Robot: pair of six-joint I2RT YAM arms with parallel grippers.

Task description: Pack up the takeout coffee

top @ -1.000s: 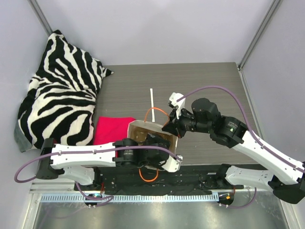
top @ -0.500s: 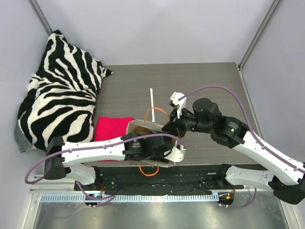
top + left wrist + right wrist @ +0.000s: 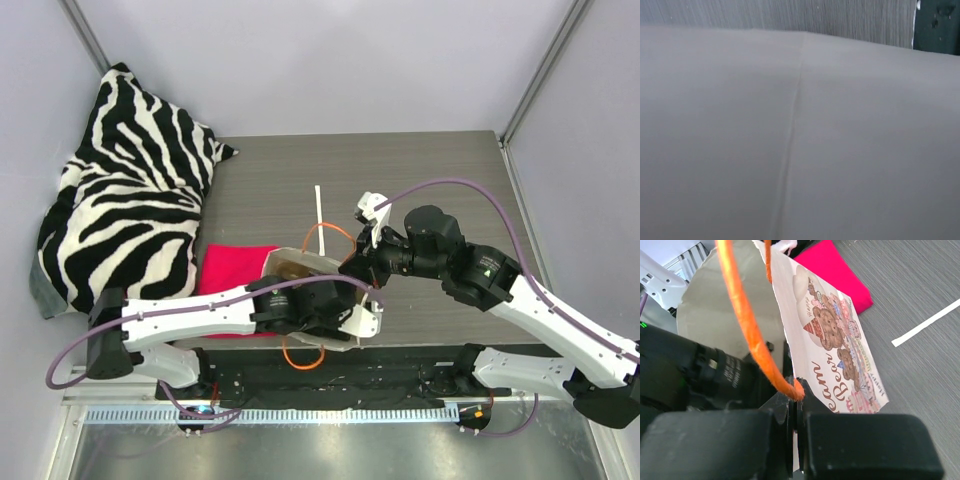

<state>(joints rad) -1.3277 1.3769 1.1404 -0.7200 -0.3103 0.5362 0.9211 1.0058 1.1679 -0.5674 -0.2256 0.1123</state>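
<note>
The printed white paper bag (image 3: 287, 262) with orange handles (image 3: 325, 236) stands near the table's front edge, its mouth facing up. My right gripper (image 3: 358, 268) is shut on the bag's rim beside a handle; the right wrist view shows the jaws (image 3: 797, 405) pinching the printed paper wall (image 3: 830, 330) under the orange loop (image 3: 745, 320). My left gripper (image 3: 335, 305) is at the bag's mouth, its fingers hidden by its wrist and the bag. The left wrist view shows mostly grey paper wall (image 3: 790, 150). The takeout coffee is hidden.
A white straw (image 3: 319, 208) lies on the table beyond the bag, also in the right wrist view (image 3: 930, 322). A folded red cloth (image 3: 230, 268) lies left of the bag. A zebra-striped pillow (image 3: 130, 190) fills the left side.
My left arm has shifted only slightly, its gripper staying at the bag's mouth. The bag's mouth and near handle moved slightly left. The right arm has held still.
</note>
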